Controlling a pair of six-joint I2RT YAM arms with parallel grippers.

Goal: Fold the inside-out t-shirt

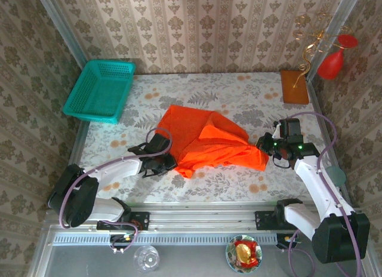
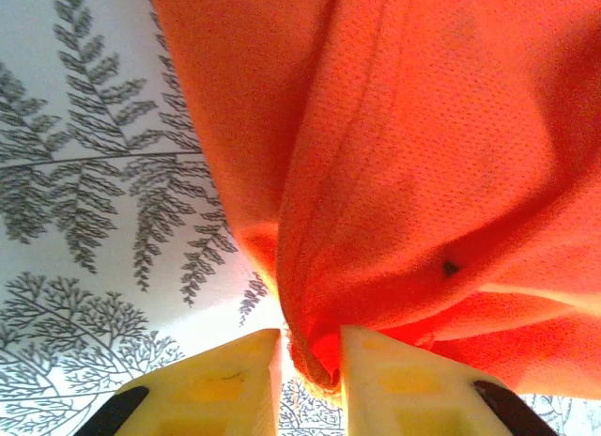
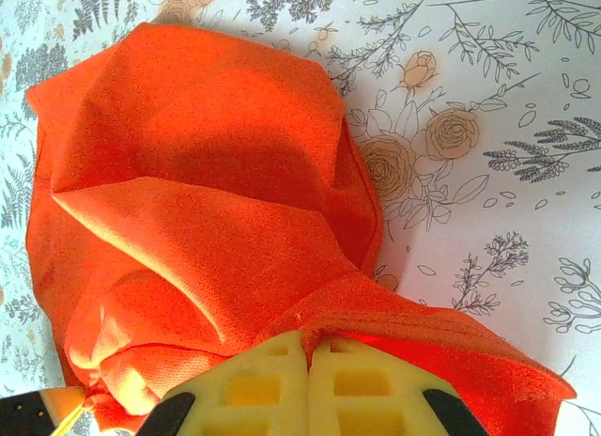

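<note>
The left end effector (image 2: 310,350) is closing on and the right end effector (image 3: 308,348) pinches the inside-out t-shirt (image 1: 209,142) bunched just ahead.

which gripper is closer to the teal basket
Left. The left gripper is at the left edge of the t-shirt, down and right of the basket in the top view. The right gripper is at its right corner, the whole cloth between it and the basket.

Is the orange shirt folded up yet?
Not folded. The t-shirt lies bunched and wrinkly on the table; the left gripper is closing on an edge and the right gripper pinches another.
</note>
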